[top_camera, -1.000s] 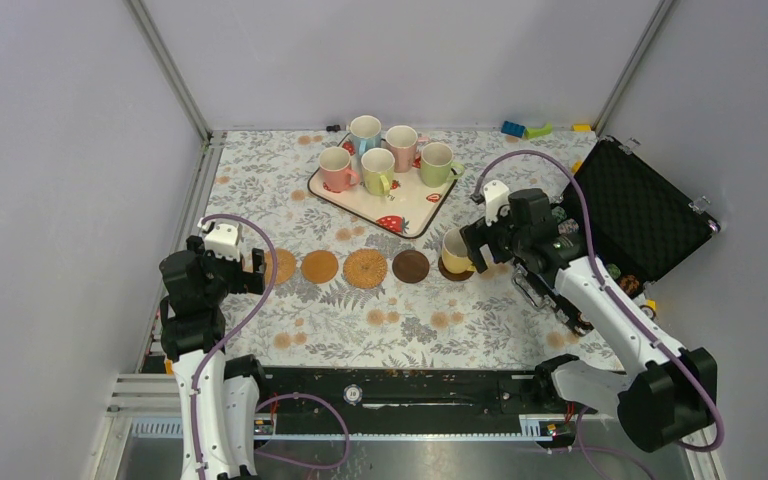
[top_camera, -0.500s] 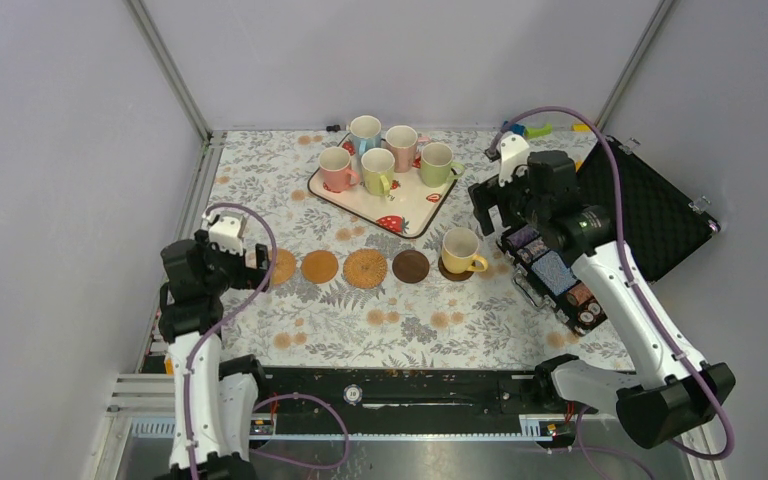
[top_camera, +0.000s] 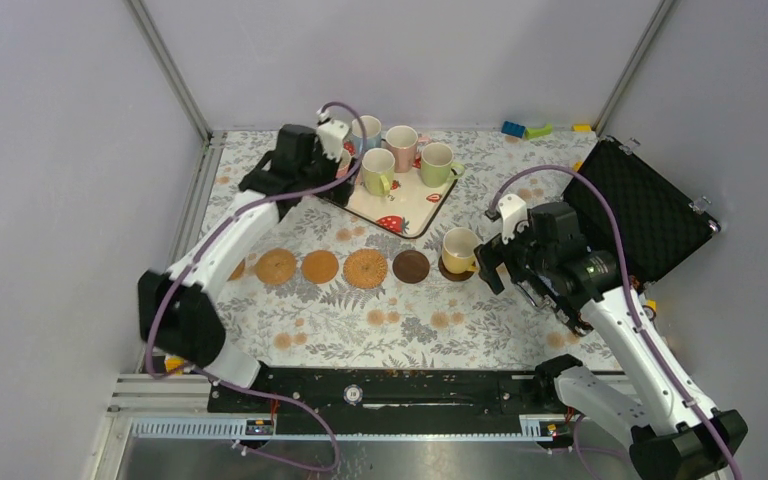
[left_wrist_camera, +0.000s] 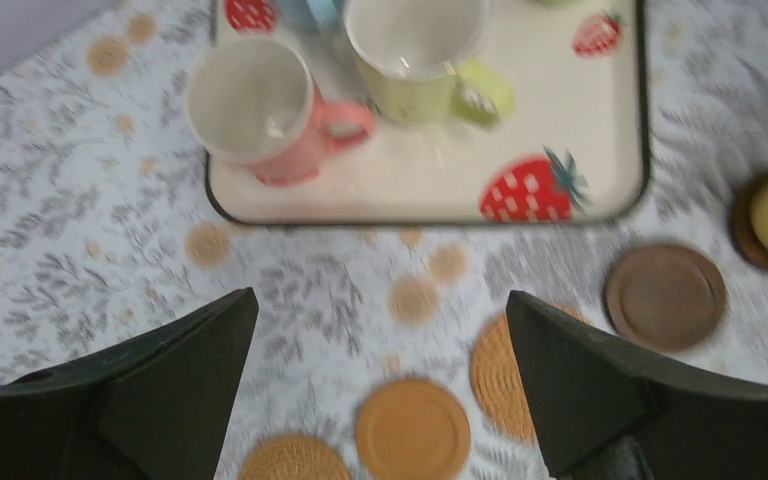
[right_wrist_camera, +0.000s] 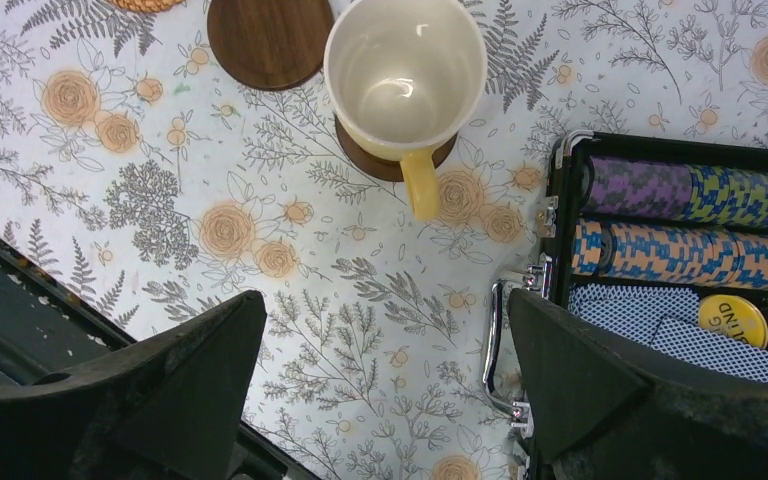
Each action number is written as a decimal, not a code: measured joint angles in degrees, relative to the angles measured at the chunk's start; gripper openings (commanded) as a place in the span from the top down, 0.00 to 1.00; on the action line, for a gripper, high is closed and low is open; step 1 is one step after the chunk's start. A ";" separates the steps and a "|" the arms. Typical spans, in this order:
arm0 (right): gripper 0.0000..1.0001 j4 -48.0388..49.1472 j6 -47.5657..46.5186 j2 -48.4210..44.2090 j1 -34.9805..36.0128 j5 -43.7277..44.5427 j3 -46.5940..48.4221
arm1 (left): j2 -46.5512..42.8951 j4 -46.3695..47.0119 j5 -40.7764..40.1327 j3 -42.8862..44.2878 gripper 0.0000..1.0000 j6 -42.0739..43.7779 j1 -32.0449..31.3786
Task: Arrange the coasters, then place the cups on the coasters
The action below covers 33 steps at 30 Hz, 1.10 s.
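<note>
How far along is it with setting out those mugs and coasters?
Done: coasters lie in a row, and the yellow mug stands on a dark brown coaster. In hand: nothing yet; the left gripper hangs open near the pink mug on the strawberry-print tray, and the right gripper is open and empty. Left: five mugs on the tray need coasters.

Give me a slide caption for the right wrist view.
Open right gripper hovers by a yellow cup set on a brown coaster, chip case alongside.
</note>
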 measured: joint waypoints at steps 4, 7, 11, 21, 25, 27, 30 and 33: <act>0.00 0.46 -1.60 -3.48 -0.13 -0.37 -2.45 | 16.17 -1.73 -10.99 16.13 0.01 -3.28 -4.15; 0.00 0.96 -2.54 -5.79 -1.25 -0.76 -3.74 | 25.14 -3.72 -16.57 25.49 0.01 -5.29 -5.86; 0.01 2.56 -2.86 -6.01 -3.72 -1.77 -4.66 | 35.78 -8.13 -24.72 35.30 0.01 -8.52 -6.64; 0.00 4.26 -2.93 -4.66 -4.44 -3.26 -5.88 | 38.56 -8.79 -34.71 35.65 0.01 -9.97 -5.62; 0.00 4.28 -2.93 -4.22 -4.44 -3.34 -6.05 | 39.21 -7.54 -35.69 35.65 0.01 -9.99 -5.57; 0.00 4.28 -2.93 -4.22 -4.44 -3.34 -6.10 | 39.93 -6.99 -35.67 35.65 0.01 -10.01 -5.46; 0.00 4.28 -2.93 -4.22 -4.44 -3.37 -6.10 | 41.13 -6.71 -35.67 35.69 0.01 -9.99 -5.25; 0.00 4.28 -2.93 -4.22 -4.44 -3.37 -6.10 | 42.60 -6.75 -35.52 36.61 0.01 -10.05 -4.81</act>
